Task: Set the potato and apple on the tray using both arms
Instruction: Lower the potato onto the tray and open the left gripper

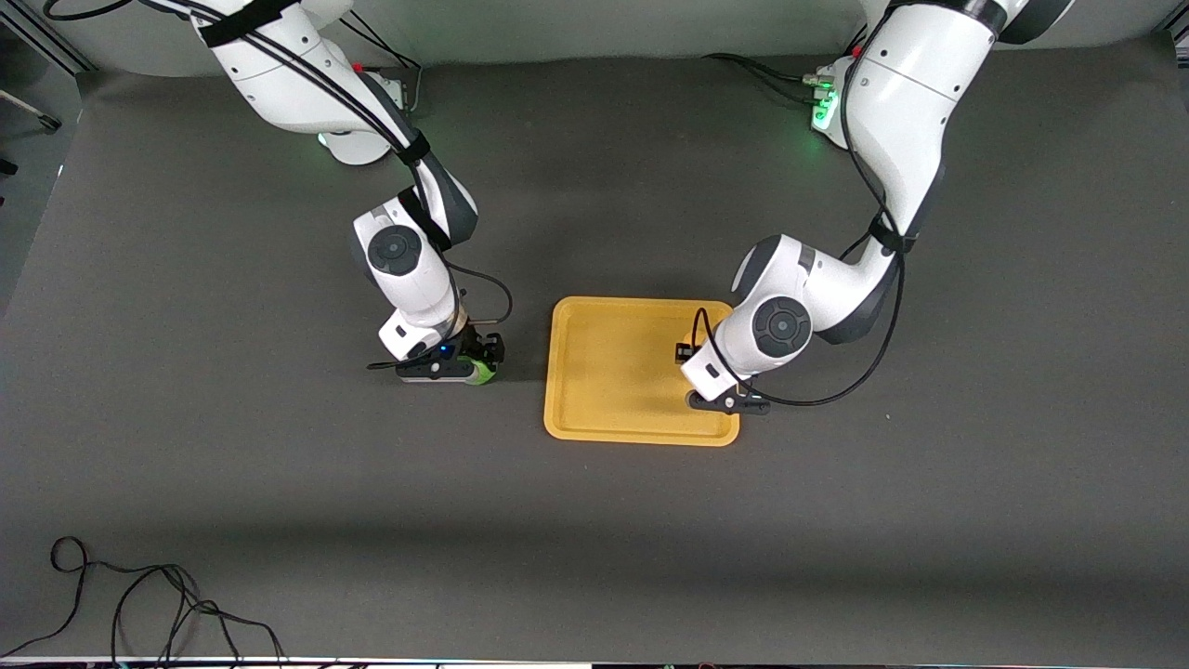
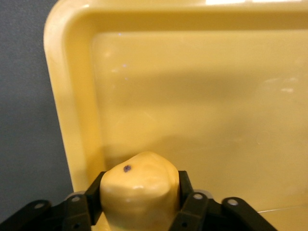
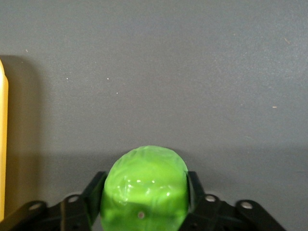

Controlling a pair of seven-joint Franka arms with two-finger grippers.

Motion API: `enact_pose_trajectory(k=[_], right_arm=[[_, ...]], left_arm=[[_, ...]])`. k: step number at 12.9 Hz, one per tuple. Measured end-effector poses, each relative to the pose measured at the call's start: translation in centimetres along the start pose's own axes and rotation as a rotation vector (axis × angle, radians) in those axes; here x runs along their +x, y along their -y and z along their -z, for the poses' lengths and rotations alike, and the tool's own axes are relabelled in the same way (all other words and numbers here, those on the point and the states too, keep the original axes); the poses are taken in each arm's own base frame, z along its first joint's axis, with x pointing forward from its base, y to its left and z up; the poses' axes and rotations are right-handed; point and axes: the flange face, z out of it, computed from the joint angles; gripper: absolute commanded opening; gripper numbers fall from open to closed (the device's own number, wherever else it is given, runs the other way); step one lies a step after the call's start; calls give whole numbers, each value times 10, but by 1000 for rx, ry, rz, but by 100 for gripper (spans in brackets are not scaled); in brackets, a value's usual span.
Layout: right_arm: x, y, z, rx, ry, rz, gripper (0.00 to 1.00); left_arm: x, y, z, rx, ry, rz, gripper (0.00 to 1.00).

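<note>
Over the tray's end nearest the left arm, left gripper pinches the potato, one black finger pressed on each side. Left wrist view shows the potato above the tray floor, close to one rounded corner and rim; cannot tell if it touches the floor. Front view hides most of the potato under the left arm's wrist; only a sliver of yellow shows next to the left gripper.

Right gripper pinches the apple the same way, fingers clamped on both sides. It sits low over bare counter, just beside the tray on the side toward the right arm's end. Front view shows a green patch of apple under the right gripper, apart from the tray rim with a strip of counter between. Tray edge shows as a thin yellow band in the right wrist view.

Tray lies flat mid-counter, floor bare apart from the spot under the potato. Loose black cable lies on the counter at the edge nearest the front camera, toward the right arm's end.
</note>
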Motion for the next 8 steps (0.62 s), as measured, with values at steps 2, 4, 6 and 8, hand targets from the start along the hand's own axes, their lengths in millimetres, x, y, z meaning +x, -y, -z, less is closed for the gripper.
enact_pose_trajectory(k=[2,4,6,8], right_arm=[[2,-1,0,-4,-5,8,49],[11,-1,9,-3,-22,6,49],[30,0,37,-38,0,4,49],[52,6,90,-83,41,-2,49]], left_arm=[[1,1,1,23,-11,-21,96],[4,3,4,30,-20,-24,99],[10,6,14,29,-37,-17,99],[15,16,54,40,-44,-1,99]])
